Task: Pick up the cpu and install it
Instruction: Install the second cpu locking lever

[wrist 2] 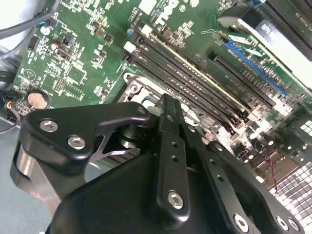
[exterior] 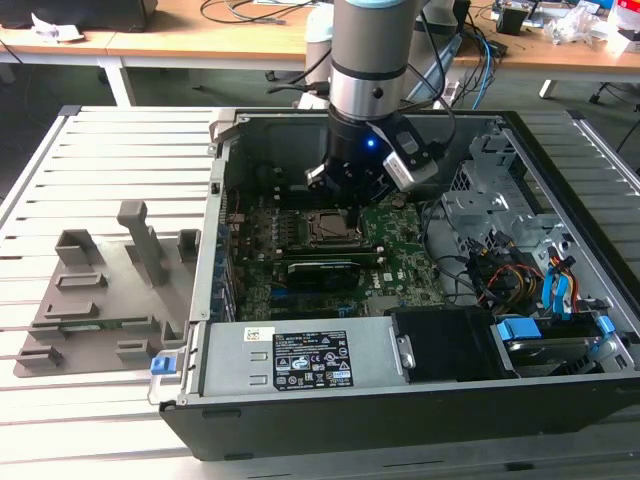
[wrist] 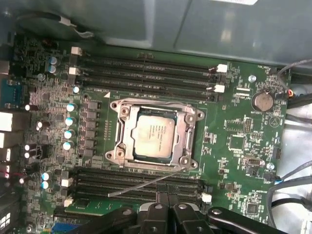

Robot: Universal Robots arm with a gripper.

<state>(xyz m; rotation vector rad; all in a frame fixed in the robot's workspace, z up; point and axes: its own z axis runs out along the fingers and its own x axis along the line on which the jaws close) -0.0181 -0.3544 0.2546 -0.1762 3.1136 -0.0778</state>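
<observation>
The cpu [wrist: 153, 134], a flat square chip with a silver-grey top, lies in the black motherboard socket inside its metal frame [wrist: 191, 139]; in the exterior view the cpu [exterior: 335, 229] sits mid-board. My gripper [wrist: 168, 208] hovers just off the socket's edge, over the memory slots, fingers closed together with nothing between them. The second wrist view shows the gripper [wrist 2: 166, 105] from behind, its fingers pressed together above a corner of the socket frame [wrist 2: 132, 87]. In the exterior view the gripper [exterior: 347, 205] hangs inside the open computer case, right above the socket.
The green motherboard [wrist: 234, 146] carries memory slots [wrist: 146, 70] on both sides of the socket, and a thin lever wire [wrist: 141, 186]. The case walls [exterior: 215, 190], power supply [exterior: 300, 358], drive bay and cables [exterior: 520, 270] surround the board. A grey parts holder [exterior: 100, 290] lies at the exterior view's left.
</observation>
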